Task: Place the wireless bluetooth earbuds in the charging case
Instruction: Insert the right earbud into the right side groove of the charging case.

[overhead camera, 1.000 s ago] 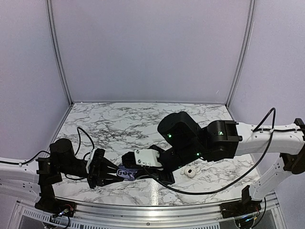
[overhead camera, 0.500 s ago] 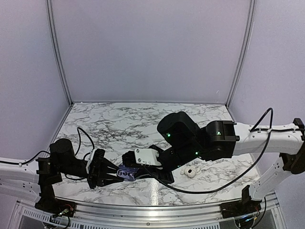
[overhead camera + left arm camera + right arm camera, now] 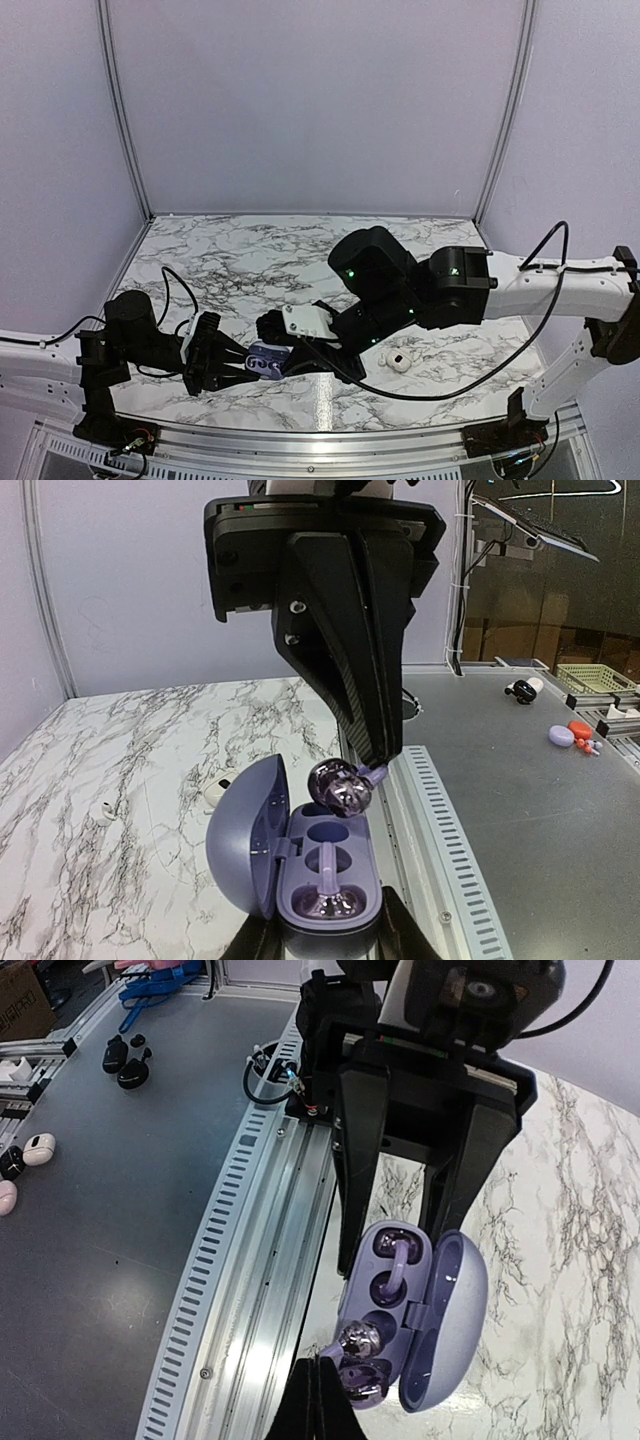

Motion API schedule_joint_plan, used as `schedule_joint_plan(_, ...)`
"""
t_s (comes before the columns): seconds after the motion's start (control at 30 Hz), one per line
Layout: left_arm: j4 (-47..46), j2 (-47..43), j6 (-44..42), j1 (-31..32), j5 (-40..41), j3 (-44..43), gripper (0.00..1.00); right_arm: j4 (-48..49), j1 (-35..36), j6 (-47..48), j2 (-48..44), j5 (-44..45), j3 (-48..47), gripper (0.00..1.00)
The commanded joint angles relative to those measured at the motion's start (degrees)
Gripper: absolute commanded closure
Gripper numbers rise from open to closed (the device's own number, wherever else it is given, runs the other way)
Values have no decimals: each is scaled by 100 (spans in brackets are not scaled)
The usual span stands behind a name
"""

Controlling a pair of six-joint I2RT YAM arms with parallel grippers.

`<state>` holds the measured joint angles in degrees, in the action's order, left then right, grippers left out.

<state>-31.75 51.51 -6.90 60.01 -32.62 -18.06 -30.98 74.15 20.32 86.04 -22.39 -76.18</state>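
Observation:
My left gripper (image 3: 236,362) (image 3: 328,936) is shut on the base of the charging case (image 3: 264,360) (image 3: 250,850) (image 3: 445,1305), a lavender clamshell with its lid open. One glossy purple earbud (image 3: 330,904) (image 3: 397,1248) sits in the well nearest the left gripper. My right gripper (image 3: 286,362) (image 3: 374,762) (image 3: 318,1368) is shut on the stem of the other purple earbud (image 3: 340,786) (image 3: 360,1338). That earbud hangs tilted just above the case's other, unfilled wells at the end away from the left gripper. I cannot tell whether it touches the case.
A small white object (image 3: 398,360) lies on the marble table (image 3: 250,260) right of the right gripper. Two small whitish pieces (image 3: 218,788) (image 3: 103,810) lie beyond the case. The table's metal front rail (image 3: 330,440) (image 3: 250,1290) runs right beside the case.
The right arm has drifted slightly left and away from the table's front edge. The left gripper and the case have not moved.

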Motion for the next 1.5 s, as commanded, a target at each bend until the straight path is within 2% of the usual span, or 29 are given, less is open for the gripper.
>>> schedule_joint_plan(0.0,-72,-83,-86,46,-117,-272,100,-101,-138,-107,53,-271,-306,100)
schedule_joint_plan(0.47,-10,-88,-128,46,-177,-291,100,-299,-269,-206,227,-736,-551,100)
schedule_joint_plan(0.9,27,-114,-158,64,-150,-303,100,-435,-269,-232,354,-756,-669,100)
schedule_joint_plan(1.07,28,-93,-161,72,-154,-309,100,-424,-265,-230,359,-682,-687,92)
schedule_joint_plan(1.47,30,-147,-148,72,-119,-286,100,-449,-269,-222,374,-656,-799,79)
